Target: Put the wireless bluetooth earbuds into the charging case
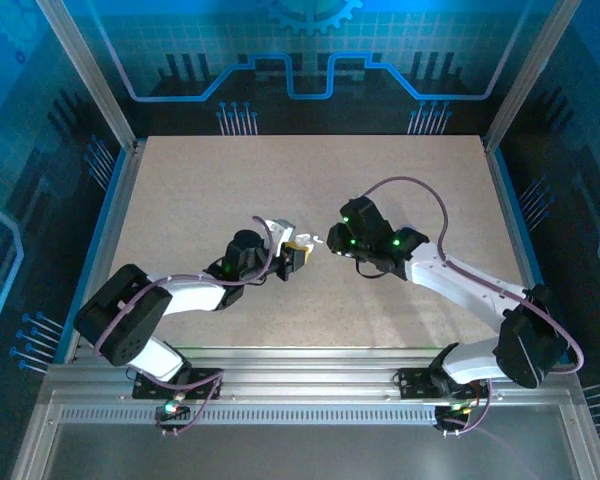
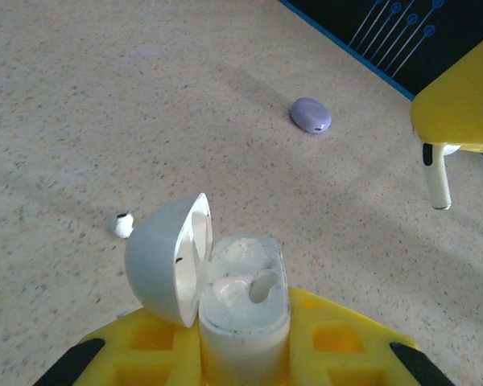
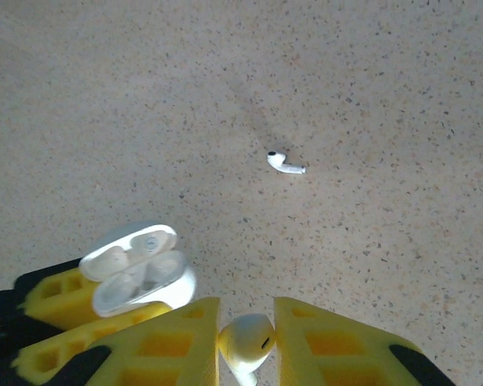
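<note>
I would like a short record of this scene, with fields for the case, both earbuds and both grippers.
case: lid open, held in left gripper
first earbud: pinched in right gripper, not yet in case
second earbud: loose on table
left gripper: shut on case
right gripper: shut on first earbud
other: lilac puck on table

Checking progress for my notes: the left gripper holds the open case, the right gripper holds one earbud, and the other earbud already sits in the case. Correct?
Not quite. The other earbud lies loose on the table, apart from the case, as the right wrist view shows. The rest stands.
</note>
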Tool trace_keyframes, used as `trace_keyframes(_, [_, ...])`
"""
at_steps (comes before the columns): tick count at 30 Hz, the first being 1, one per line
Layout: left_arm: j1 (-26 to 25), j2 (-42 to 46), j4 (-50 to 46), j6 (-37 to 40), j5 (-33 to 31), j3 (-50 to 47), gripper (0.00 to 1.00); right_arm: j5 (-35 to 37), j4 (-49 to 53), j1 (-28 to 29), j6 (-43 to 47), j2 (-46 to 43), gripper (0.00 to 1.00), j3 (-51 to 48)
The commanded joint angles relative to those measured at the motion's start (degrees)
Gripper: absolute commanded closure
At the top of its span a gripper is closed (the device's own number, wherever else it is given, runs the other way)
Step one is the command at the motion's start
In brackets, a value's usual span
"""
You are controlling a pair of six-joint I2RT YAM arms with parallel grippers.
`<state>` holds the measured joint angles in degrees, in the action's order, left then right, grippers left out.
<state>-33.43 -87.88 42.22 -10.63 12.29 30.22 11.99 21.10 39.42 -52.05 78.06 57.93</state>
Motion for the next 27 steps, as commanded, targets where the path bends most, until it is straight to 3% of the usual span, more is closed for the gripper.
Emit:
trace_keyframes(1, [-1.01,-1.29,5.29,-0.79,0.65,2.46,0.85,0.76,-2.58,-0.92,1.29,-2.14,0.78,-0.28])
trace_keyframes(10, [-2.4,-4.53,10.94,-1.63,1.81,3.84,0.85,-1.05,-7.14,-1.46,2.64,-4.53,0.78,-0.96])
trace_keyframes(27, [-4.31,-5.72,24.17,2.24,6.51,2.45,0.84,-7.16,-28.72,-1.63,12.73,-10.69,0.78,-10.08])
